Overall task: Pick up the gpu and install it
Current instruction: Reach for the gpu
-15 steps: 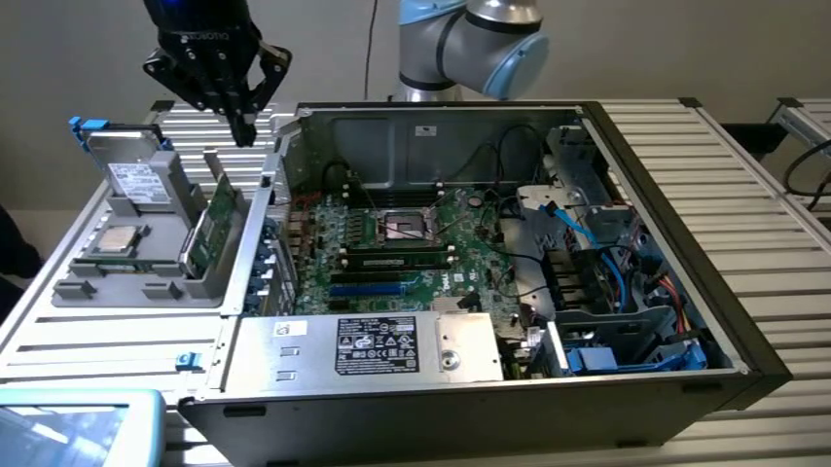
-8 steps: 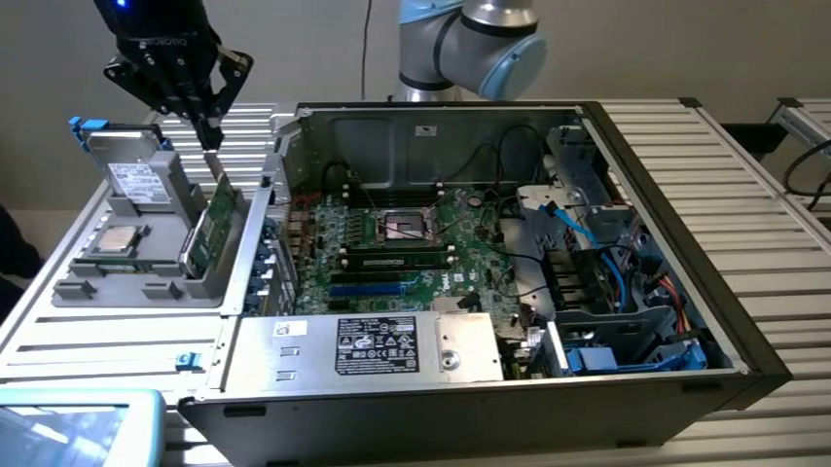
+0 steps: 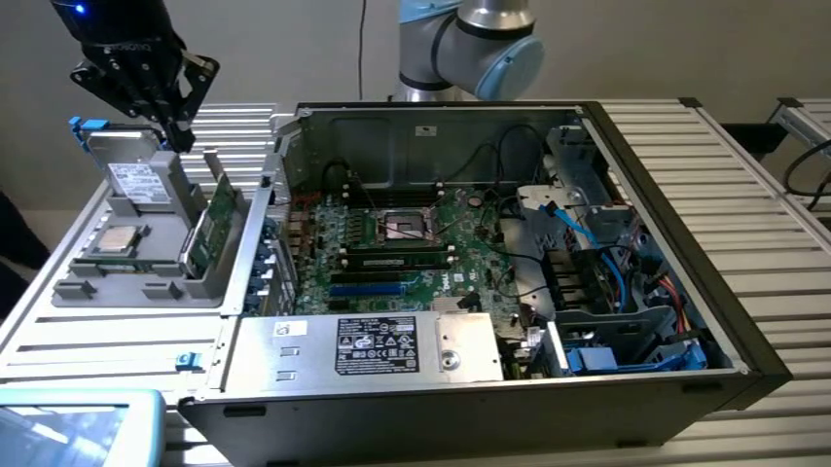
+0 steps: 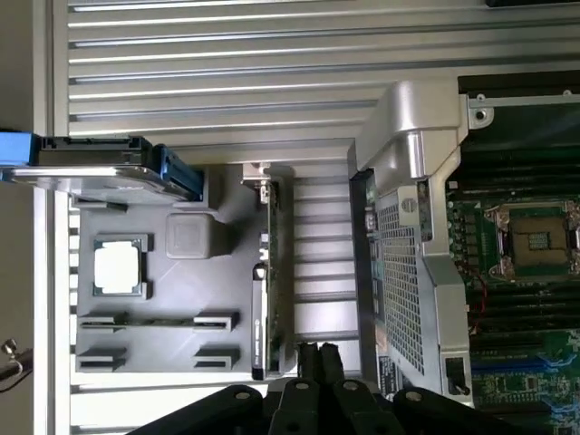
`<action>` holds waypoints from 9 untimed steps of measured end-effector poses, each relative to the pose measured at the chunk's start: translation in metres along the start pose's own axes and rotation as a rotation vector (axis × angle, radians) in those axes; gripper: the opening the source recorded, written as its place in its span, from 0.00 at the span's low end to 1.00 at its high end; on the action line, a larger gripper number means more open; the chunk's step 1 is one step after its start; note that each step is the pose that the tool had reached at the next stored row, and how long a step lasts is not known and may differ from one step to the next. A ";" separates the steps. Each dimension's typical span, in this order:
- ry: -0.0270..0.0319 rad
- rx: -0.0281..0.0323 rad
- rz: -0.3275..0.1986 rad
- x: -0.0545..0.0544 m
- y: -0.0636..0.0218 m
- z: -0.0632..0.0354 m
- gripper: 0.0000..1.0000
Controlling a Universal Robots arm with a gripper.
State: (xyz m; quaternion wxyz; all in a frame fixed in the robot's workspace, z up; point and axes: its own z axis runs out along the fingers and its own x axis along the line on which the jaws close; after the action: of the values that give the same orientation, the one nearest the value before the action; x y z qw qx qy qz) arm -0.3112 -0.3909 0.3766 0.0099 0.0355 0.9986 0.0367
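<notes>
Even, fairly bright light from above falls on the ribbed metal worktop (image 3: 727, 175), whose slats shine pale with soft streaks of glare in both views. The inside of the open computer case (image 3: 442, 126) is dimmer, its walls in grey shade, and the black claw (image 3: 175, 144) shows as a dark shape against the pale wall. The grey parts holder (image 4: 172, 299) casts only faint, soft-edged shadows.

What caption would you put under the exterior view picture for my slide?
Shut end effector hovers over the tray holding the upright gpu, next to the open case.
</notes>
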 end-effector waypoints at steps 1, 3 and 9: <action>-0.0001 -0.0008 0.000 0.002 0.0007 0.0010 0.12; 0.0001 -0.0021 0.000 0.006 0.0023 0.0031 0.12; 0.0057 -0.0038 0.000 0.009 0.0063 0.0099 0.12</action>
State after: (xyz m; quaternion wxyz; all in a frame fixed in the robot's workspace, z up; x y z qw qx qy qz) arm -0.3191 -0.3833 0.3671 0.0071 0.0354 0.9986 0.0387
